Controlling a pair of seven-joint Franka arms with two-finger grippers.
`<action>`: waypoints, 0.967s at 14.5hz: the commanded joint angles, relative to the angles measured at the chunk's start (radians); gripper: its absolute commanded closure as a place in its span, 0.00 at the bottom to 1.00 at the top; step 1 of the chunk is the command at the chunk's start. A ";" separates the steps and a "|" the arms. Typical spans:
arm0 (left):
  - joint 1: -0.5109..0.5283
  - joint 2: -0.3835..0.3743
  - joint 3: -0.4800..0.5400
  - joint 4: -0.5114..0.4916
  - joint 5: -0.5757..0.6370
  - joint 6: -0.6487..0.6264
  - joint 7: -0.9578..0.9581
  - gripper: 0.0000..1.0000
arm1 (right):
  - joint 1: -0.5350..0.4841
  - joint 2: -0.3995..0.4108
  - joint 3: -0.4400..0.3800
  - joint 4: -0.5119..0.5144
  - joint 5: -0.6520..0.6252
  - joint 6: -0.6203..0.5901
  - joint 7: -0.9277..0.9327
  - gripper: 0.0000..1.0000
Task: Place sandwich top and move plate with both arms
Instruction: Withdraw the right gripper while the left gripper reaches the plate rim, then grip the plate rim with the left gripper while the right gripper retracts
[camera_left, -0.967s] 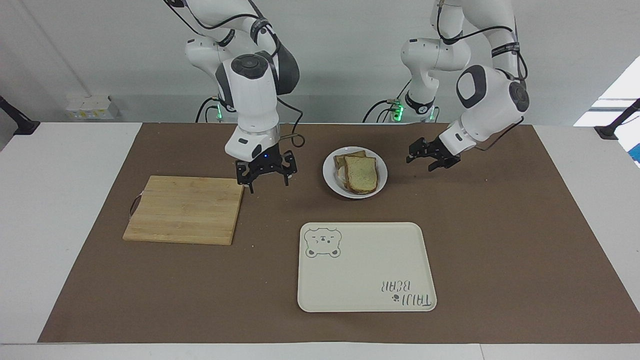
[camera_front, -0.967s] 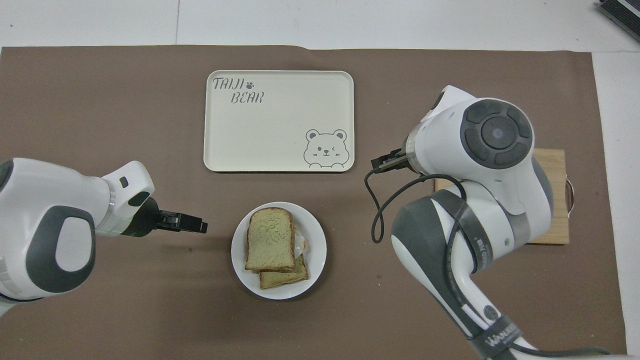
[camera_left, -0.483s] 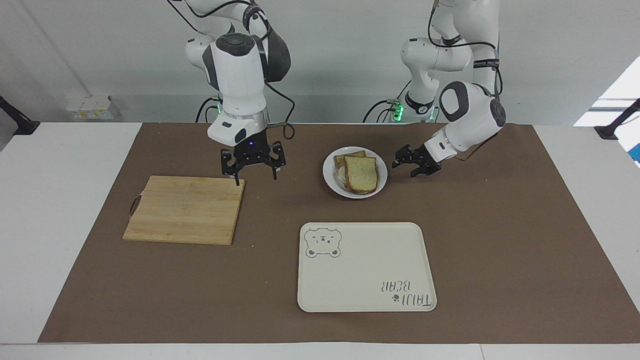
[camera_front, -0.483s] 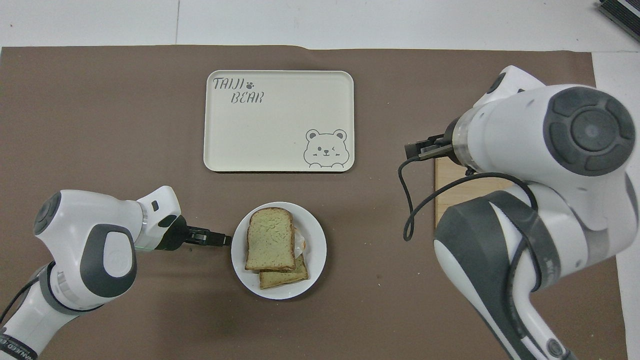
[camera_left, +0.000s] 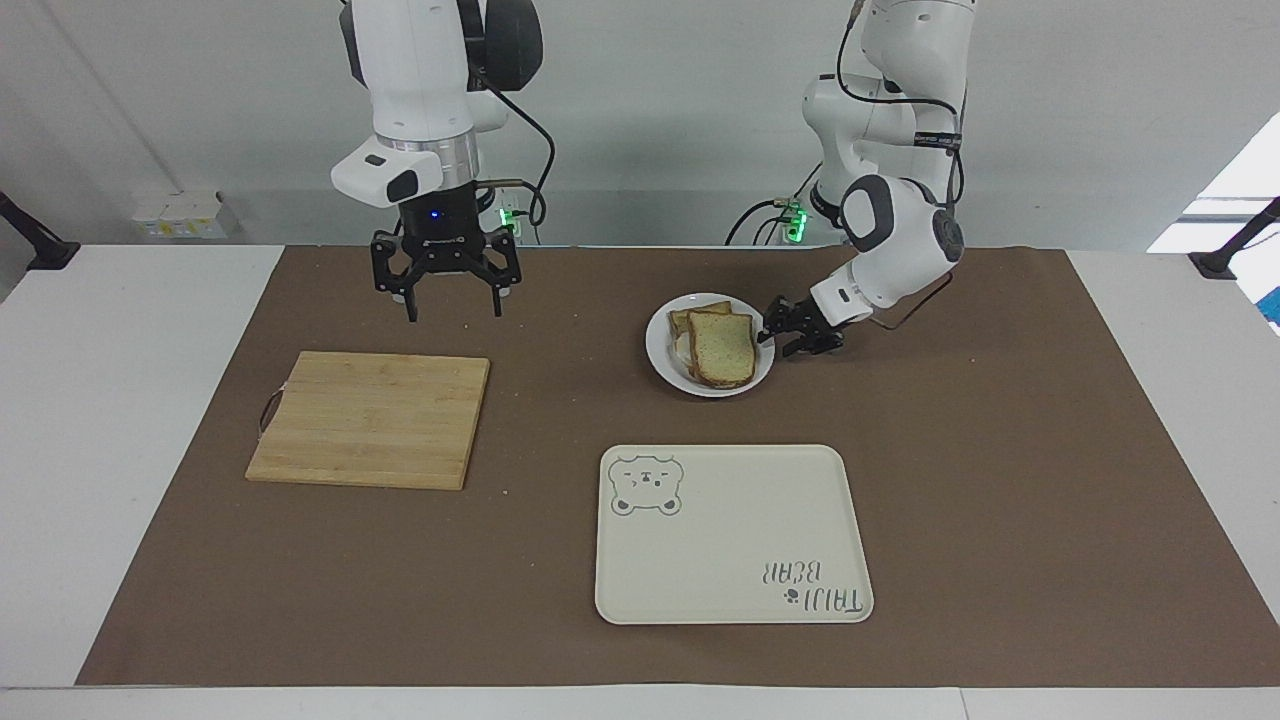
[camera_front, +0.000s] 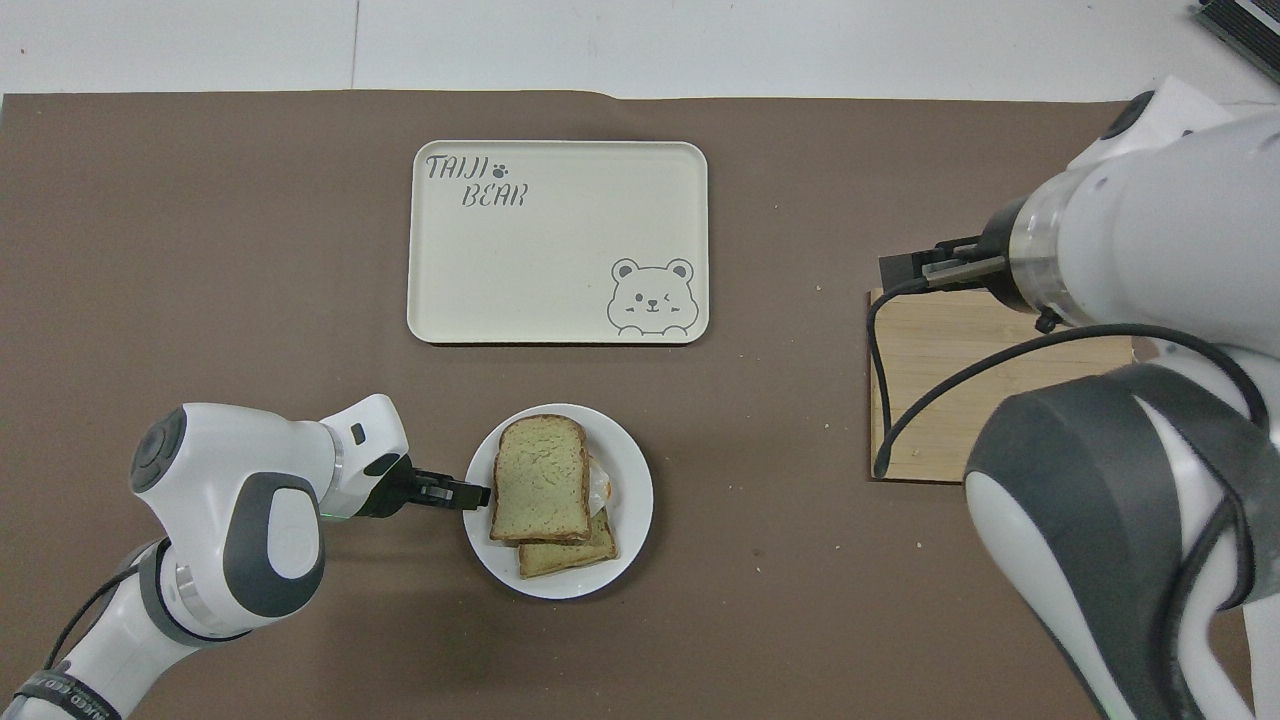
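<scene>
- The plate sat on the brown mat, nearer to the robots than the tray and between the two arms' ends of the table.
- The sandwich top lay on the plate, resting askew over a lower slice so that the stack was not squared up.
- The bread looked light and soft, likely to dent under a hard pinch; a loose stack like this would probably slide if the plate tipped.
- The plate looked stiff, smooth and probably slippery, so the raised rim seemed the sensible place to grip, at two facing points, with the lift kept level.
- The left gripper was low at the plate's rim on the left arm's side, right at the edge; whether its claw was parted around the rim or already pinching it I could not tell.
- The right gripper hung high, wide open and empty, over the mat near the cutting board, well apart from the plate.
</scene>
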 joint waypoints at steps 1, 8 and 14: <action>-0.044 -0.007 0.017 -0.032 -0.025 0.044 0.018 0.47 | -0.023 -0.024 -0.003 0.022 0.005 -0.042 -0.001 0.00; -0.087 0.005 0.014 -0.057 -0.052 0.079 0.020 0.49 | -0.023 -0.099 -0.137 0.022 0.100 -0.151 -0.001 0.00; -0.102 0.022 0.014 -0.052 -0.123 0.104 0.036 1.00 | -0.023 -0.128 -0.255 0.014 0.100 -0.230 -0.002 0.00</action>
